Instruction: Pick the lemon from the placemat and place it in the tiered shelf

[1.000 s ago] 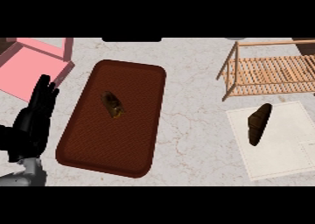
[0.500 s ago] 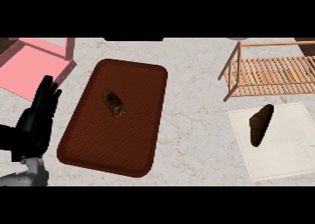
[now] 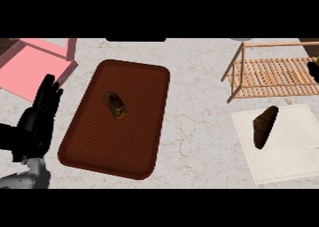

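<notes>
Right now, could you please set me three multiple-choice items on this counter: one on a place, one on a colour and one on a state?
1. Where is the shelf?
A. The view's upper right
B. On the mat
C. The lower left

2. What colour is the mat in the middle?
A. Pink
B. White
C. Brown

3. How is the left hand?
A. Shut on a thing
B. Open, holding nothing
C. Pressing on the shelf

Key: 1 A, the shelf stands at the upper right; 2 C, the mat is dark brown; 3 B, the left hand shows straight fingers, left of the mat, with nothing in them.
</notes>
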Controlling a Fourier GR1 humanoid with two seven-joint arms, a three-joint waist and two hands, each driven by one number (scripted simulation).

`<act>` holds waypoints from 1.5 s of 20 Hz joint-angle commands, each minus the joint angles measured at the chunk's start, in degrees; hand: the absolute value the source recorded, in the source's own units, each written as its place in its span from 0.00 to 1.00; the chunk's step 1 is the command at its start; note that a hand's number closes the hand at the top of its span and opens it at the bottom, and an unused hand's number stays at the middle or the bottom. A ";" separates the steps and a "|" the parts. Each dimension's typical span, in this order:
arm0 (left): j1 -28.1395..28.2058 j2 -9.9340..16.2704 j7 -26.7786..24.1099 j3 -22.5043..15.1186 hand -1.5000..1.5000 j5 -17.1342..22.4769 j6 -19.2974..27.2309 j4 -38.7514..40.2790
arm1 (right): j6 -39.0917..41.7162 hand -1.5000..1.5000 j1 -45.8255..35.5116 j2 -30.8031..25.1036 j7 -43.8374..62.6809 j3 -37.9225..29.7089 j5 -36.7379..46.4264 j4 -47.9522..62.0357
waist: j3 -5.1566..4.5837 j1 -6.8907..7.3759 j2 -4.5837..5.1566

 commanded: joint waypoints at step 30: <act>1.90 -2.29 -2.05 0.67 0.50 -1.63 0.65 0.40 | -3.07 0.00 -15.55 -8.42 -12.04 -8.67 -17.12 28.50 | -0.04 -0.95 -0.32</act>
